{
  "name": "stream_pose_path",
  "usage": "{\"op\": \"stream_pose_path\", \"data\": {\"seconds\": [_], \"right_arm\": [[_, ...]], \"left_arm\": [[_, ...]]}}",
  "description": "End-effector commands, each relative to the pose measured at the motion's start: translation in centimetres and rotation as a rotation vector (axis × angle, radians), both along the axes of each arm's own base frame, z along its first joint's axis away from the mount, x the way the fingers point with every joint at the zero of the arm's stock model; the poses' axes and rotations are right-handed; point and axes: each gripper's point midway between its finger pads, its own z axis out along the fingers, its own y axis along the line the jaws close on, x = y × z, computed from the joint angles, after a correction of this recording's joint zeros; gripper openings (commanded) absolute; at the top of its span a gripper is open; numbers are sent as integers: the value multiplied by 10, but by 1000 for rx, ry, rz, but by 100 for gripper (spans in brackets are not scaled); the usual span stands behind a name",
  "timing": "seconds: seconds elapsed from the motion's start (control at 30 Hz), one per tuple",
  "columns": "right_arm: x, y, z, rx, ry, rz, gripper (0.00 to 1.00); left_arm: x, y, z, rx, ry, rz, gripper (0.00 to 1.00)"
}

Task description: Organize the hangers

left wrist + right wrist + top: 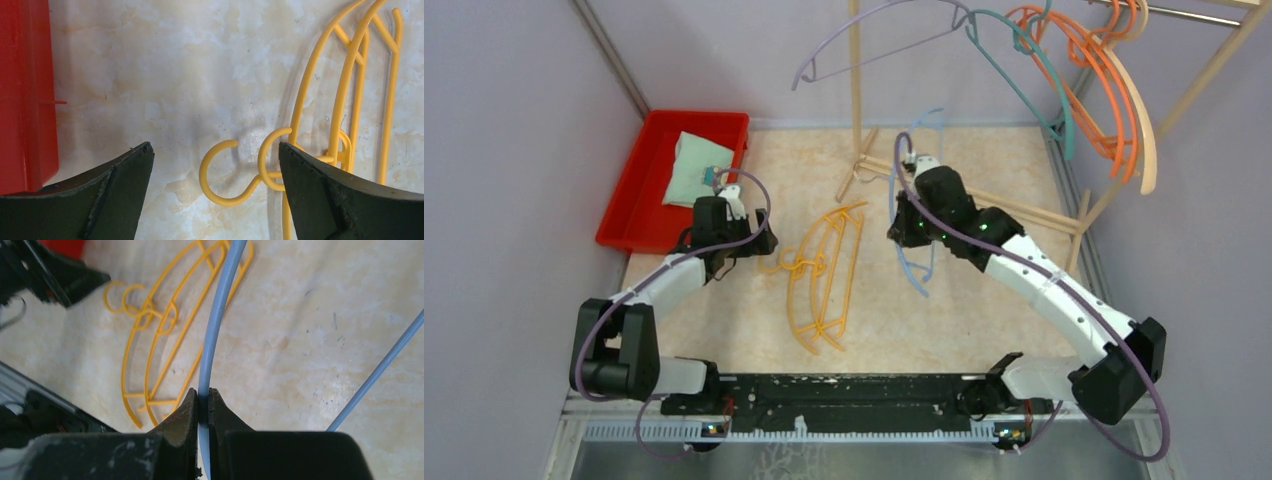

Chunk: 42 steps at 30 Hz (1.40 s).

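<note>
Two yellow hangers (824, 270) lie tangled on the table, hooks pointing left. My left gripper (764, 243) is open just above their hooks. In the left wrist view (215, 150) one yellow hook (220, 172) lies between the fingers, untouched. My right gripper (904, 225) is shut on a light blue hanger (921, 290) and holds it off the table; the right wrist view (203, 395) shows the blue bar (220, 305) pinched between the fingers. On the rack hang a lavender hanger (874, 45), a teal one (1034, 85), orange ones (1094, 80) and a beige one (1146, 130).
A red bin (639, 190) holding a pale green cloth (694, 165) stands at the back left, close to my left gripper; it also shows in the left wrist view (20, 100). The rack's wooden upright (856, 80) and floor poles (984, 195) stand behind my right gripper.
</note>
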Motion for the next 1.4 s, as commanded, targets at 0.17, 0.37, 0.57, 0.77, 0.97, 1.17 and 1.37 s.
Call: {"op": "stream_pose_path", "data": {"seconds": [0.17,0.37,0.57,0.77,0.97,1.17,1.37], "right_arm": [[75,-5,161,484,-334,-202,0],[93,10,206,584,-410,-134,0],[105,17,239,619,-467,-83,0],[125,7,270,656,-543,-94,0],[157,0,288,717,-595,-106,0],[193,-11,300,759,-634,-131,0],[223,-20,301,774,-647,-148,0]], "left_arm": [[3,4,15,10,-61,9,100],[4,8,18,27,-74,17,100],[6,10,17,37,-75,30,100],[7,11,16,44,-74,32,100],[7,11,12,45,-65,32,100],[5,13,9,54,-53,37,100],[6,16,7,64,-50,46,100]]}}
